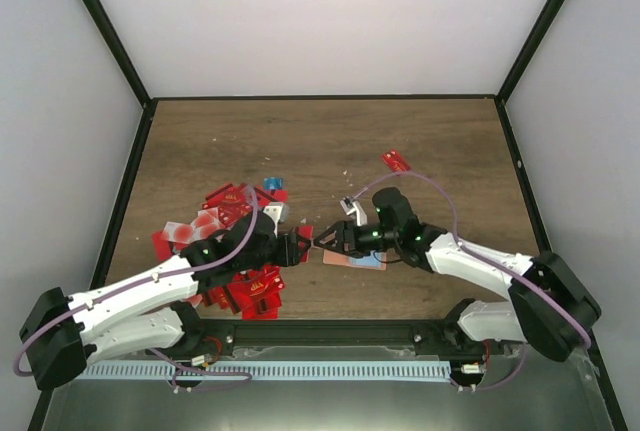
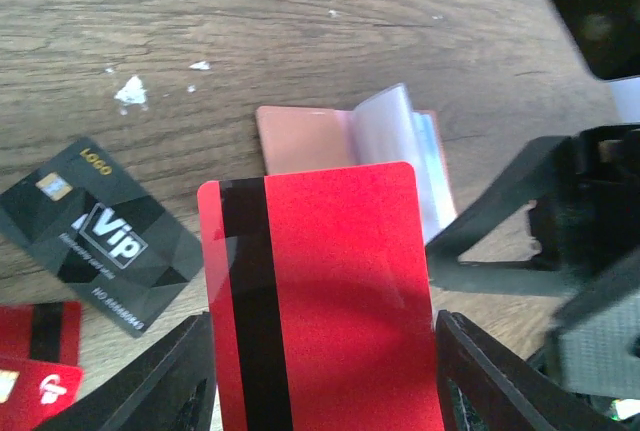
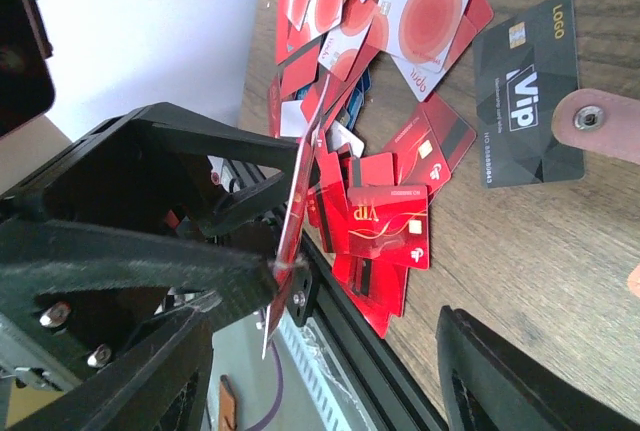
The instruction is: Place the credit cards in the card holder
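Note:
My left gripper (image 1: 303, 244) (image 2: 322, 336) is shut on a red credit card (image 2: 320, 281) with a black stripe, gripped by its two long edges. The card's far end points at the card holder (image 2: 300, 139) (image 1: 357, 259), a salmon-tan wallet lying open on the table with clear sleeves (image 2: 392, 129) raised. My right gripper (image 1: 335, 238) (image 3: 320, 351) stands open just across from the left one, above the holder's near side. In the right wrist view the held card (image 3: 298, 191) shows edge-on. Several more red credit cards (image 1: 228, 209) (image 3: 385, 221) lie heaped to the left.
A black VIP card (image 2: 100, 233) (image 3: 530, 91) lies beside the holder. The holder's snap tab (image 3: 598, 121) shows next to it. One red card (image 1: 397, 161) lies alone farther back on the right. Paper crumbs (image 2: 130, 91) dot the wood. More red cards (image 1: 252, 293) lie by the table's near rail.

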`<state>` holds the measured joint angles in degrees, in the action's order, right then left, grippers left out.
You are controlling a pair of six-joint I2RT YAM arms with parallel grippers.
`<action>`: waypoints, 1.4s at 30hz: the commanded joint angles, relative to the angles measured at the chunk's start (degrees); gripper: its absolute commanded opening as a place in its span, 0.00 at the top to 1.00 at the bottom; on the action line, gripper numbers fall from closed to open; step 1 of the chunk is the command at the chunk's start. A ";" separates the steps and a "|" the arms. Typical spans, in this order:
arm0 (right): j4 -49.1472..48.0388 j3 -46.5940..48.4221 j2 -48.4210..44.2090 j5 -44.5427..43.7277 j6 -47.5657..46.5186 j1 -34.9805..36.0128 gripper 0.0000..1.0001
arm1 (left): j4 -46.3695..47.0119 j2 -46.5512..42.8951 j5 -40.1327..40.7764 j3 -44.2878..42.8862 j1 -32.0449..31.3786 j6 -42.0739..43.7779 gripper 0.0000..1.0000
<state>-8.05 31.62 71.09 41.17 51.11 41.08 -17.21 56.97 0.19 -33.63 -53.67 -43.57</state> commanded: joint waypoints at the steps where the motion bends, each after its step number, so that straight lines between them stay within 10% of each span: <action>1: -3.76 1.60 1.85 2.78 2.12 0.32 0.37 | 4.47 -0.76 -2.74 0.97 -0.60 1.57 0.42; 20: -5.38 4.50 6.81 1.54 2.89 0.32 0.48 | 7.13 0.12 -3.96 0.74 -2.62 3.30 0.42; 34: -5.68 3.93 6.67 2.96 2.45 0.34 0.97 | 8.23 4.11 -1.60 -0.30 -3.29 3.32 0.42; 42: -3.35 3.73 2.85 3.43 -3.61 0.00 0.99 | 4.70 1.13 0.46 -1.88 -3.28 5.61 0.21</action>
<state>-12.21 34.13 77.32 43.27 52.18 41.08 -10.72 60.82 -1.37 -33.08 -56.84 -39.51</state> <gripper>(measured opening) 0.022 0.742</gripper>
